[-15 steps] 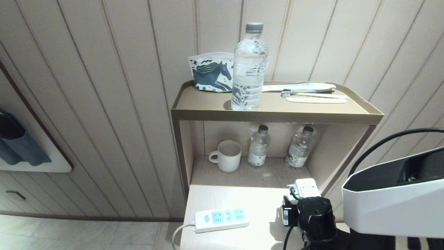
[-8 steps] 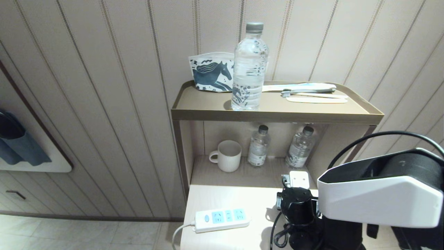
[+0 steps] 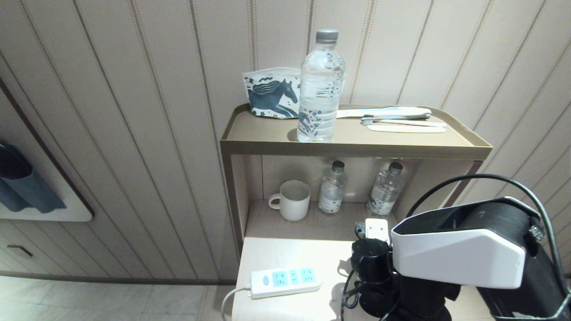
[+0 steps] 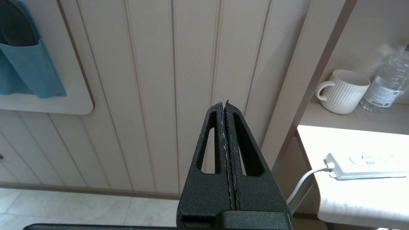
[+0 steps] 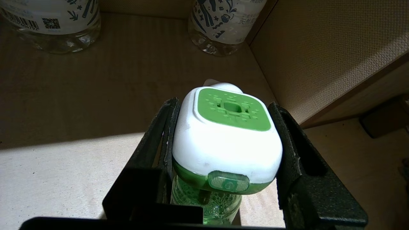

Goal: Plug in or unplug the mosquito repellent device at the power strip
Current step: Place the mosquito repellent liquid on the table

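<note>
Right claw holding the mosquito repellent device above the surface

We see our right claw (image 5: 223, 153) clamped on the mosquito repellent device (image 5: 227, 140), one finger against each white side, the green vent panel facing the camera and the green liquid bottle hanging below. In the head view the device (image 3: 377, 229) sits at the front edge of the lower shelf (image 3: 312, 223), near the two small water bottles (image 3: 332, 187), well apart from the power strip (image 3: 285, 281), which lies unplugged-into on the pale surface (image 3: 290, 254) with its white cord trailing off the edge. Our left claw (image 4: 226, 105) is pressed fully together, empty, off to the side by the wall panelling.
</note>
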